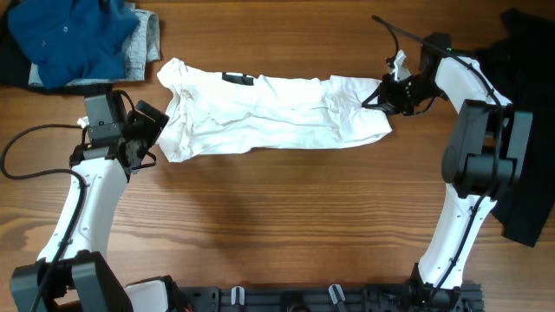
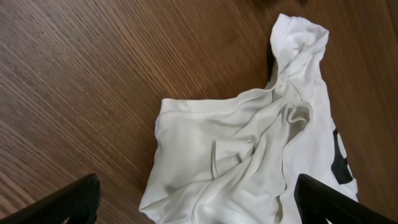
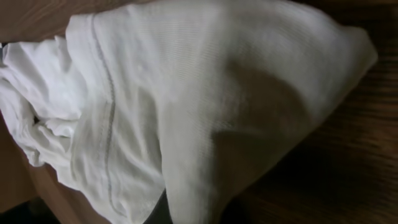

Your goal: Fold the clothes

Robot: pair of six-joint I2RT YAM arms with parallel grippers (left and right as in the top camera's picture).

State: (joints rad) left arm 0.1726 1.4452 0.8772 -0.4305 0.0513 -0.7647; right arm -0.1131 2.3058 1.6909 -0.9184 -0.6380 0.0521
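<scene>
Desk (image 1: 286, 217): brown wood-grain top. White T-shirt (image 1: 269, 113) lies stretched left to right across the upper middle, wrinkled, with black print at its far edge. Black garment (image 1: 533, 52) lies along the right edge. Blue garment (image 1: 74, 39) lies over grey garment (image 1: 147, 39) in the far-left corner. Left tool (image 1: 154, 134) is spread wide just beside the shirt's left end. Right tool (image 1: 375, 97) is pinched closed on the shirt's right end.

You have no text to read here: the black print (image 2: 339, 160) on the T-shirt (image 1: 269, 113), at the left wrist frame's right edge, is only a fragment.
</scene>
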